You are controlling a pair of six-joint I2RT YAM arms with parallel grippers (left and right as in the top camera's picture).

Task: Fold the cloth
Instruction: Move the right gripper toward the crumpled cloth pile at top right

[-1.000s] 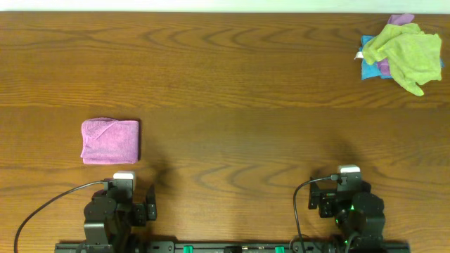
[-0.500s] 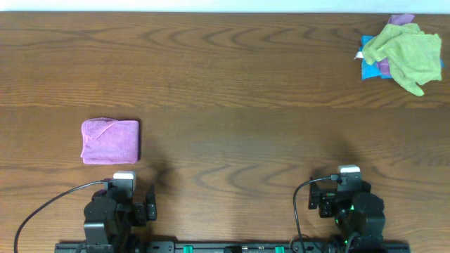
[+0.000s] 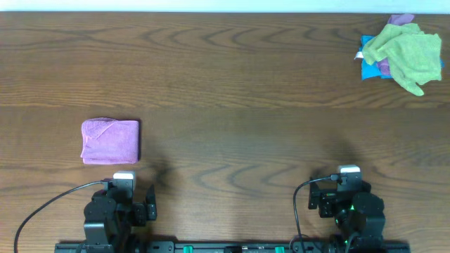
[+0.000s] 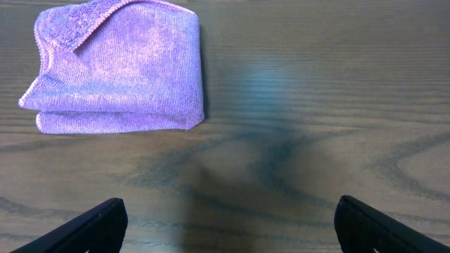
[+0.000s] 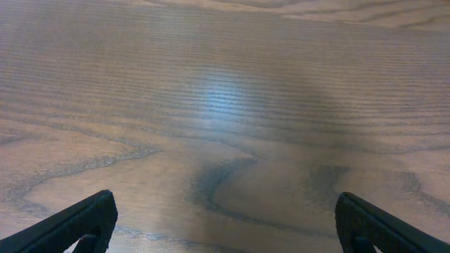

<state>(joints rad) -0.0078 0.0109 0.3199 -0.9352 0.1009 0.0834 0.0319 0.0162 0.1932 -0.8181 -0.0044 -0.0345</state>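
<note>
The cloth [image 3: 383,43], light lime-green, lies crumpled on a pile at the table's far right corner, on top of blue and purple cloths. Neither wrist view shows it. My left gripper [image 3: 131,198] is parked at the near edge on the left. In the left wrist view it [image 4: 228,221] stands open over bare wood. My right gripper [image 3: 344,195] is parked at the near edge on the right. It [image 5: 225,214] is also open, with only wood grain between its fingers. Both grippers are far from the pile.
A folded pink-purple cloth [image 3: 110,140] lies just ahead of the left gripper, also seen in the left wrist view [image 4: 119,70]. Blue [image 3: 367,69] and purple [image 3: 402,20] cloths lie under the green one. Black cables trail from both wrist cameras.
</note>
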